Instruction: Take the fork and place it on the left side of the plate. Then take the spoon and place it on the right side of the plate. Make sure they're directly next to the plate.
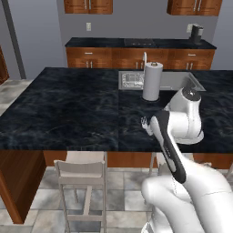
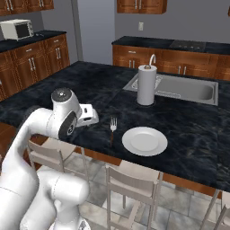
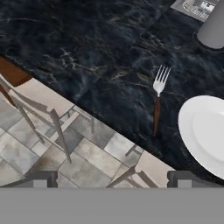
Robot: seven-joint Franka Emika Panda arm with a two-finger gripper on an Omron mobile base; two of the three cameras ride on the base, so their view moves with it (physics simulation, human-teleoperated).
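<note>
Fork [image 2: 112, 129] lies flat on the dark marble table [image 2: 188, 121], near its front edge, tines pointing toward the far side, dark handle toward the front edge. It sits just beside the left rim of the plate [image 2: 144, 141], a narrow strip of table showing between them; not touching. In the hand view the fork [image 3: 158, 102] is slightly tilted, handle end angled a little away from the plate [image 3: 205, 131].

Plate rests flat near the front edge, right of the fork.

Paper towel roll [image 2: 146, 85] stands upright behind the plate, at the near left corner of the sink [image 2: 197, 92], well apart from the fork.

Tool [image 3: 111, 177]: jaws spread wide, holding nothing. Fingertips [image 3: 41, 178] show at the bottom of the hand view, over the front edge of the table and the tiled floor [image 3: 26, 148], below the fork and clear of it. From the right base view the hand [image 2: 87, 114] hangs at the table's front edge, left of the fork.

Stools [image 2: 130, 184] stand along the front edge below the table. In the left base view the arm covers the plate; fork tines [image 1: 145, 123] just show beside it.
</note>
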